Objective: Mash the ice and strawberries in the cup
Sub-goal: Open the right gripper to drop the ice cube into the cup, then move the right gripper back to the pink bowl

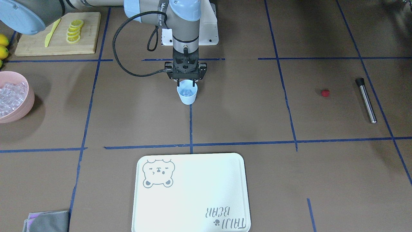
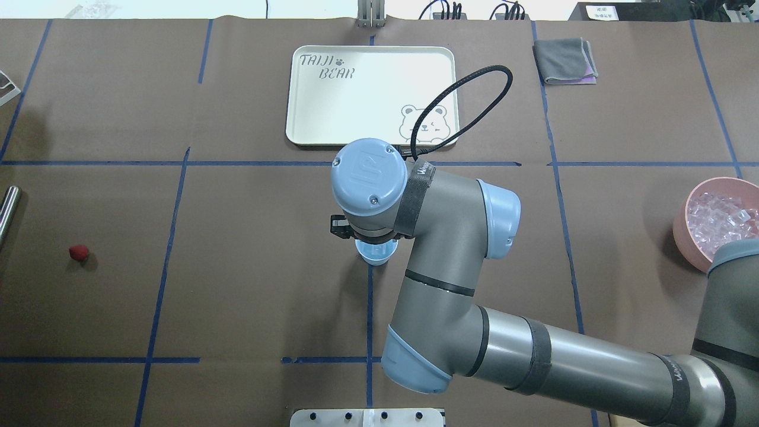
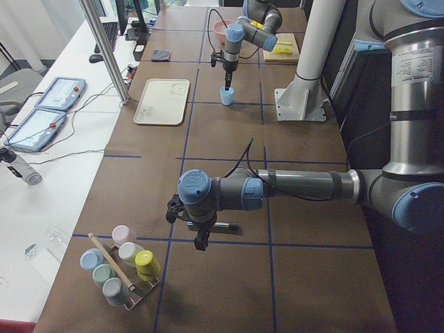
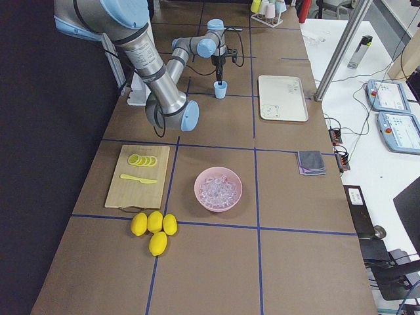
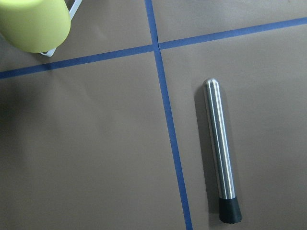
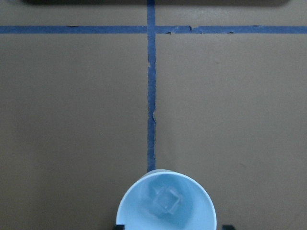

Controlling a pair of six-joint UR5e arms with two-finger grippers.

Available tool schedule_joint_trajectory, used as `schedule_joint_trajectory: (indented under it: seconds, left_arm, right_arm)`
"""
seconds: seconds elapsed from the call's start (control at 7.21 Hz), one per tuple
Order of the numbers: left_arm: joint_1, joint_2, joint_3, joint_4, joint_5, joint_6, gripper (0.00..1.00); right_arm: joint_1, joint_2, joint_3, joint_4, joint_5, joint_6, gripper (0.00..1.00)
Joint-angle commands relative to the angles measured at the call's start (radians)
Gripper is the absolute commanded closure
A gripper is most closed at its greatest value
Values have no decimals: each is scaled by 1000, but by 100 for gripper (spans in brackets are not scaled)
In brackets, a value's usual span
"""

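1. Right gripper (image 1: 185,84): you will find it pointing straight down, directly over the cup (image 1: 187,93). Its fingers are spread, one over each side of the rim, and it grasps nothing. The right wrist view confirms the fingertips stand apart on either side of the cup.

2. The pale blue cup stands upright at the middle of the bench, on a blue tape line. At least one clear ice cube (image 6: 168,200) lies at its bottom.

3. Strawberry (image 1: 325,93): it lies on the bare bench toward the robot's left end, well apart from the cup.

4. Steel muddler (image 1: 366,100): it lies flat near the strawberry, closer to the left end, with its black tip toward the robot's edge.

5. Left gripper (image 3: 200,244): it hangs above the muddler at the left end. It shows only in the side view, so you cannot tell whether it is spread or closed.

6. Pink bowl (image 1: 22,111): it sits toward the right end and is filled with ice.

7. Tray (image 1: 193,193): it lies at the middle of the operators' edge.

8. Cutting board (image 1: 87,35): it lies at the robot's edge toward the right end and carries lemon slices (image 1: 74,31).
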Motion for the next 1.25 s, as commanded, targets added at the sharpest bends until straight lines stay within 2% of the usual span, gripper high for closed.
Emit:
schedule_joint_trajectory:
  seconds: [0.0,0.14,0.28,0.42,0.69,0.97,1.11]
  left_arm:
    - [1,0,0,0,0,0,0]
    - [1,0,0,0,0,0,0]
    - [1,0,1,0,0,0,0]
    - [1,0,3,0,0,0,0]
    - [1,0,9,0,0,2,0]
    - [1,0,10,0,0,0,0]
    - [1,0,10,0,0,0,0]
  right_arm:
    - [17,2,7,3,8,-8,0]
    - [50,-2,10,3,23,-47,0]
    - [111,-32,19,3,84,-110,0]
    - [177,-110,71,4,136,-194,0]
    - [285,-338,236,6,176,-400,0]
    - [471,-541,279,71,357,-633,0]
    - [538,-668,277,193,397,-714,0]
